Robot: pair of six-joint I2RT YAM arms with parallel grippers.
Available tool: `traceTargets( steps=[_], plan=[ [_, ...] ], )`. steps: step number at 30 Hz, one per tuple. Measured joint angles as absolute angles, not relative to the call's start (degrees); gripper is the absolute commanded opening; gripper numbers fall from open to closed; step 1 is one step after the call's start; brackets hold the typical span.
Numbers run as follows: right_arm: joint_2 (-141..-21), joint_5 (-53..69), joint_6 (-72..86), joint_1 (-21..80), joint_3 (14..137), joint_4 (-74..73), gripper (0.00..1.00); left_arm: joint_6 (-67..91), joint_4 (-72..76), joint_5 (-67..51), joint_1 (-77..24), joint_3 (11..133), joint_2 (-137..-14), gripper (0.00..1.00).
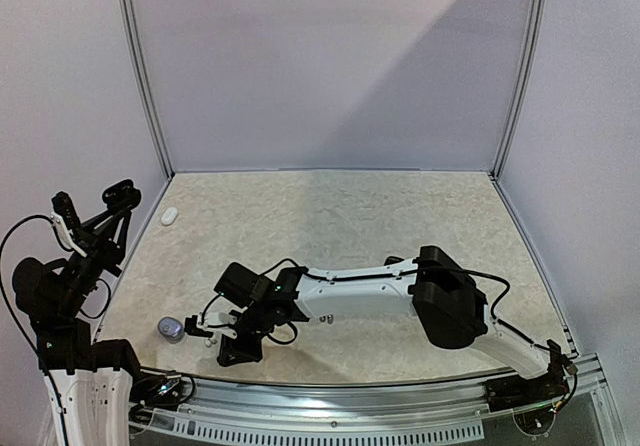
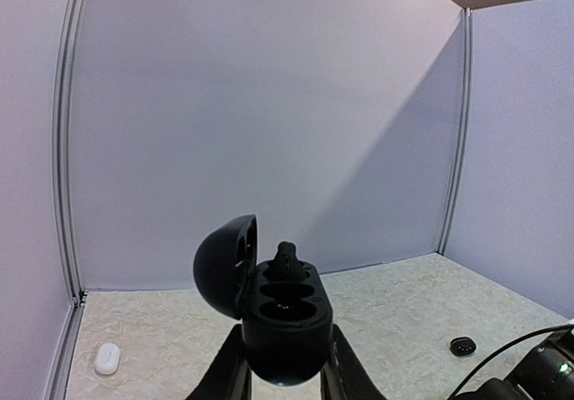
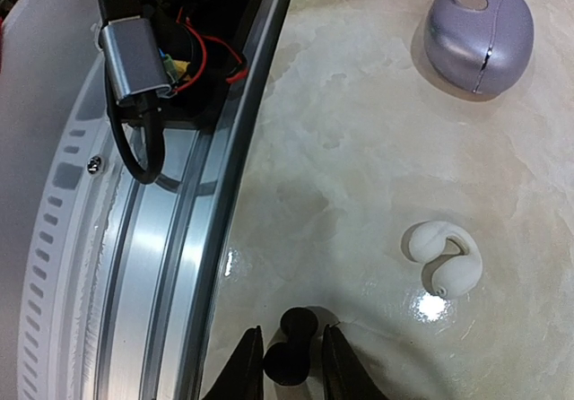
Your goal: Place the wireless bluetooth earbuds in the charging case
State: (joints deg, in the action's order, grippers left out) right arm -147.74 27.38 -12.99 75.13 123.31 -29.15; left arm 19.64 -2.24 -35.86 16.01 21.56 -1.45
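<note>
My left gripper (image 2: pixel 285 364) is raised at the far left (image 1: pixel 118 198) and shut on an open black charging case (image 2: pixel 285 324) with its lid up. One black earbud (image 2: pixel 287 258) sits in the case's far slot; the two nearer slots look empty. My right gripper (image 3: pixel 291 364) is low near the table's front edge (image 1: pixel 232 351). Its jaws stand narrowly apart on either side of a black earbud (image 3: pixel 291 346) lying on the table. A white earbud (image 3: pixel 444 258) lies to its right.
A closed silvery-grey case (image 3: pixel 478 32) (image 1: pixel 170 328) lies by the front left. A white case (image 1: pixel 168 216) (image 2: pixel 107 358) lies at the back left. The aluminium front rail (image 3: pixel 170 265) with cables runs close beside my right gripper. A small dark item (image 2: pixel 463 345) lies mid-table.
</note>
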Motion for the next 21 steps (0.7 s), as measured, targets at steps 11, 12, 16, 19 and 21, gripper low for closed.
traceTargets(
  steps=[11, 12, 16, 19, 21],
  plan=[
    [-147.72, 27.38, -13.34, 75.2, 123.31, -29.15, 0.25, 19.77, -2.22, -36.58, 16.01, 21.52, -1.45, 0.0],
    [-147.72, 27.35, -13.39, 75.22, 123.31, -29.15, 0.25, 19.79, -2.22, -36.64, 16.01, 21.5, -1.45, 0.0],
    [-147.7, 27.35, -13.76, 75.44, 123.31, -29.15, 0.28, 19.79, -2.17, -36.71, 16.01, 21.26, -1.45, 0.0],
    [-147.7, 27.33, -13.93, 75.55, 123.31, -29.15, 0.27, 19.81, -2.17, -36.75, 15.97, 21.04, -1.45, 0.0],
    [-147.7, 27.24, -14.0, 75.64, 123.31, -29.15, 0.27, 19.84, -2.17, -36.77, 15.97, 20.97, -1.45, 0.0]
  ],
)
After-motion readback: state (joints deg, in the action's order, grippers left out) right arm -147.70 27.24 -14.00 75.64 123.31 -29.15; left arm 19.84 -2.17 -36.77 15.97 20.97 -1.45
